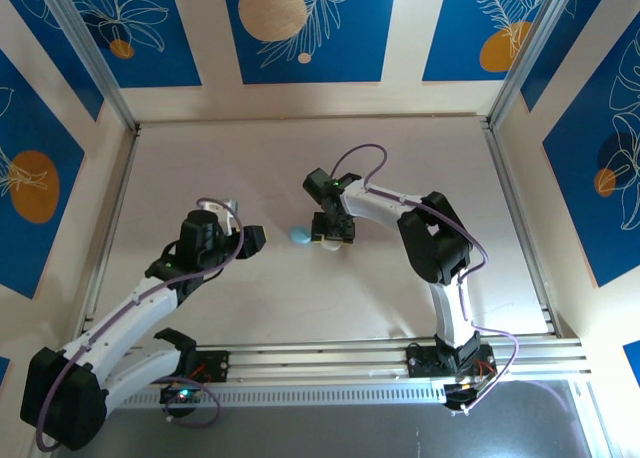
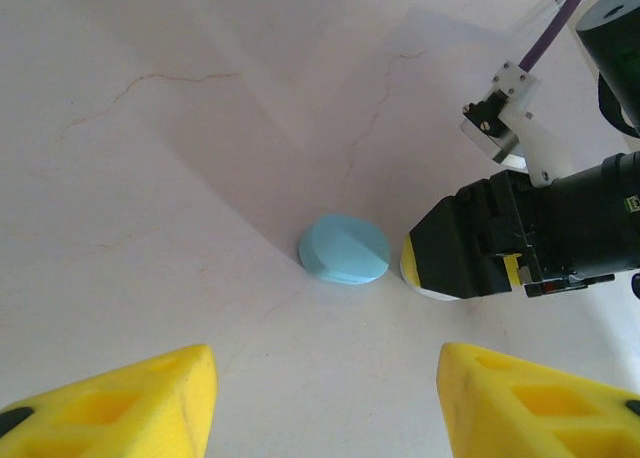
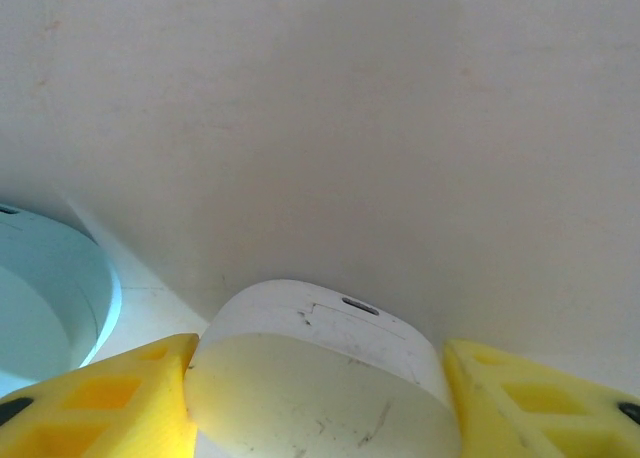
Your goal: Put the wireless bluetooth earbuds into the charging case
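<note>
White charging case (image 3: 330, 328) clamped in right gripper (image 3: 320, 383), mid-table; light blue case (image 2: 345, 248) closed just left. Left gripper (image 2: 325, 373) wide, empty, nearer. Cannot tell where earbuds lie; insertion seemingly all left.

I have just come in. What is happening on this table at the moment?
Two robot arms are working with earbud charging cases. The right hand grips a white case between its two fingers, low over the table. A light blue case lies close beside it with its lid shut, and nothing touches it. The left hand hovers open a little way off, pointed toward the blue case.
</note>
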`<action>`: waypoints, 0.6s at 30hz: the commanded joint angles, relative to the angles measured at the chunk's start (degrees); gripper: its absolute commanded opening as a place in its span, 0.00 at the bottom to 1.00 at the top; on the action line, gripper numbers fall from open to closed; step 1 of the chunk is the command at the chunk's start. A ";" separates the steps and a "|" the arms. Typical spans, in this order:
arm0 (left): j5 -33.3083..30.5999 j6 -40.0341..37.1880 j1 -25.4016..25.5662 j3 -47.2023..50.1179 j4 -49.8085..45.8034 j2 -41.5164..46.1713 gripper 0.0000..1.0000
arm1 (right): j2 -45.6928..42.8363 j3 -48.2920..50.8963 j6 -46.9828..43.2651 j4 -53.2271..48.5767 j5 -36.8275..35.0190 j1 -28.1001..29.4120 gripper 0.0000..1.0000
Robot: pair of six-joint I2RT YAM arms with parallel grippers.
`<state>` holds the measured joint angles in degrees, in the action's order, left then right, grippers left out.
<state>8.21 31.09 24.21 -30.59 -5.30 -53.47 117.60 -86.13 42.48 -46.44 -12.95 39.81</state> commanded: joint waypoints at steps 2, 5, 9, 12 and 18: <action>0.05 -0.68 -0.80 -1.96 -0.19 -0.44 0.62 | 1.20 -1.27 -3.27 -2.26 -0.99 0.61 0.63; -0.15 -0.94 -0.80 -2.59 -0.94 0.07 0.67 | -0.57 -0.24 -3.80 -2.11 -1.28 0.92 0.68; -0.39 -1.16 -0.81 -4.01 -2.73 1.68 0.73 | -4.42 1.41 -4.24 -1.92 -2.22 1.47 0.73; -0.56 -1.21 -0.83 -5.54 -5.15 3.53 0.81 | -8.52 3.29 -4.34 -1.45 -2.90 1.88 0.78; -2.02 -2.66 -0.74 -11.68 -13.37 9.22 1.00 | -19.43 7.99 -6.73 1.12 -5.98 4.12 0.86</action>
<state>7.73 30.09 24.10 -37.93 -13.32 -47.18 103.68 -79.70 37.63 -46.33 -16.21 42.35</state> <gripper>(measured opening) 0.995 0.852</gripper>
